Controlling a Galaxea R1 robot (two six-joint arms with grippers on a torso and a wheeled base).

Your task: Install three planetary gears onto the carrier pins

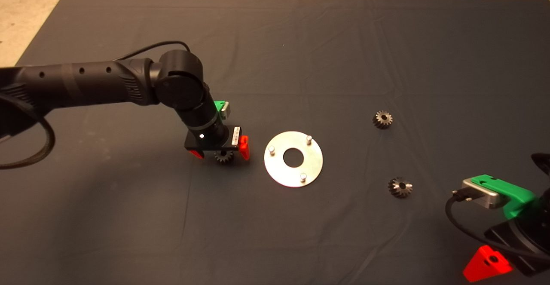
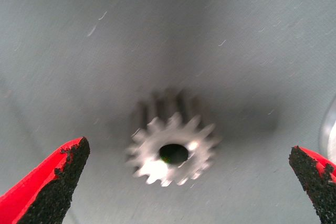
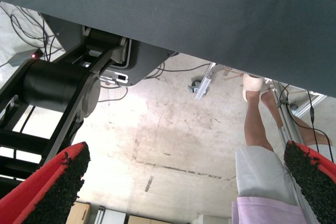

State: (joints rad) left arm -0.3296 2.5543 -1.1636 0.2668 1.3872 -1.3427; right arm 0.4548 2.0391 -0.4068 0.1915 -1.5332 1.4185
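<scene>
Gears: one [image 1: 224, 157] lies on the mat [image 1: 129, 216] just left of the disc [image 1: 293, 159], between the wide-open fingers of the left claw [image 1: 221, 151], untouched. Two more [image 1: 382, 119] [image 1: 400, 187] lie right of the disc. All three pins [image 1: 308, 139] stand bare. The right claw [image 3: 184, 192] waits at the lower right, open and empty, facing the floor and a person's leg [image 3: 257, 129].
</scene>
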